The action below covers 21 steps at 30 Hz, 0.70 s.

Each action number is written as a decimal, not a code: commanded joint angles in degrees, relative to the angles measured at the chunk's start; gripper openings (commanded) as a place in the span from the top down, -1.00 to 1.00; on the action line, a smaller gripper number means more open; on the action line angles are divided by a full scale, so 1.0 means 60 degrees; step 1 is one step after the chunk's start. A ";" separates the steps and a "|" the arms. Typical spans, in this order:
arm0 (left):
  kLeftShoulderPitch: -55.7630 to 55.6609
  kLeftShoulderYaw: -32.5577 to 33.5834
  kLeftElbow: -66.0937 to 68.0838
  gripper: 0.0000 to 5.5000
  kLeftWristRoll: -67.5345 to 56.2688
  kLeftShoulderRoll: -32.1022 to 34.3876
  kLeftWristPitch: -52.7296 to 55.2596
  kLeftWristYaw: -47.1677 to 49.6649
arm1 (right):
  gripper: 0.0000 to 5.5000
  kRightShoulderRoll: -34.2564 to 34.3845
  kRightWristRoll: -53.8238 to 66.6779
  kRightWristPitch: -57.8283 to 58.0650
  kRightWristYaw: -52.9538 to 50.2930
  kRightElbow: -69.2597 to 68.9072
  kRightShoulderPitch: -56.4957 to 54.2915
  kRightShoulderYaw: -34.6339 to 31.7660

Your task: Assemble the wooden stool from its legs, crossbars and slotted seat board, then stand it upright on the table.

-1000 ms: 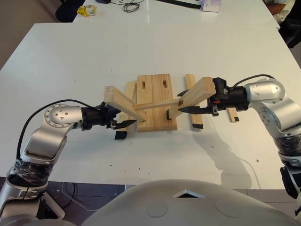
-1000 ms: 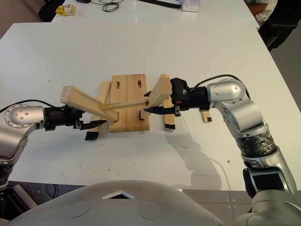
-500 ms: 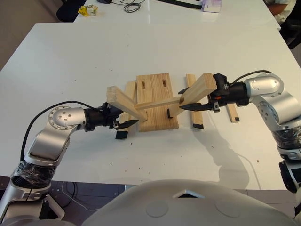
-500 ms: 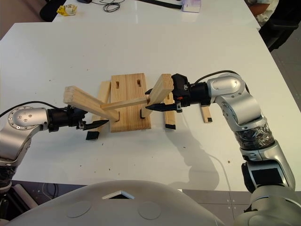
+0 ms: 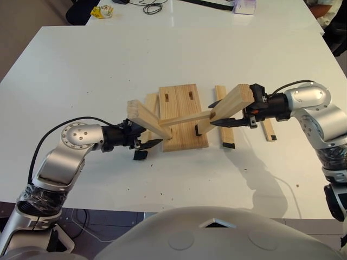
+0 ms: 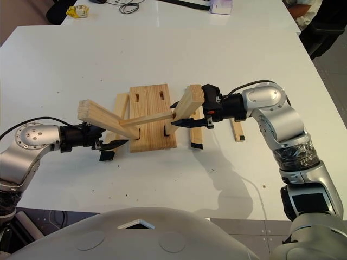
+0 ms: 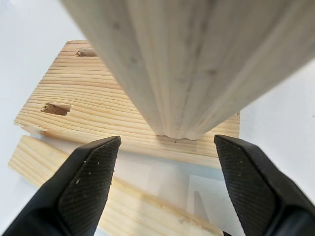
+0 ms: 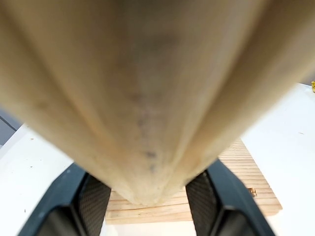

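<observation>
While the left gripper [image 5: 154,143] is part open at the pale left leg [image 5: 143,116] and the right gripper [image 5: 214,115] clamps the right leg [image 5: 236,100], a thin crossbar [image 5: 181,119] joins both above the slotted seat board [image 5: 176,100]

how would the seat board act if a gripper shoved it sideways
The seat board lies flat on the smooth white table, so it would probably slide, not tip. Thick solid wood: likely stiff, not fragile.

Two white tables in an evenly lit workroom.
The large white table [image 5: 97,59] stands over a grey-brown floor [image 5: 21,32] that shows past its left corner. Behind it, a second white table [image 5: 184,16] carries dark cables [image 5: 152,6], a small yellow object [image 5: 101,11] and a pale box [image 5: 242,6], with a black chair [image 5: 78,11] alongside.
</observation>
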 commanded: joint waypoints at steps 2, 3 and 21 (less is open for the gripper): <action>-0.0514 -0.0841 -0.0814 -0.29 -0.0360 -0.0498 0.0031 -0.0335 | 0.27 0.0018 -0.1058 0.0525 0.0044 0.0289 0.0307 0.0907; -0.0515 -0.0870 -0.0833 -0.29 -0.0362 -0.0492 0.0042 -0.0359 | 0.27 0.0037 -0.1036 0.0548 0.0043 0.0412 0.0306 0.0898; -0.0651 -0.1127 -0.0679 -0.29 -0.0183 -0.0442 -0.0069 -0.0565 | 0.27 0.0402 -0.1170 0.0255 0.0427 0.1662 0.0213 0.1005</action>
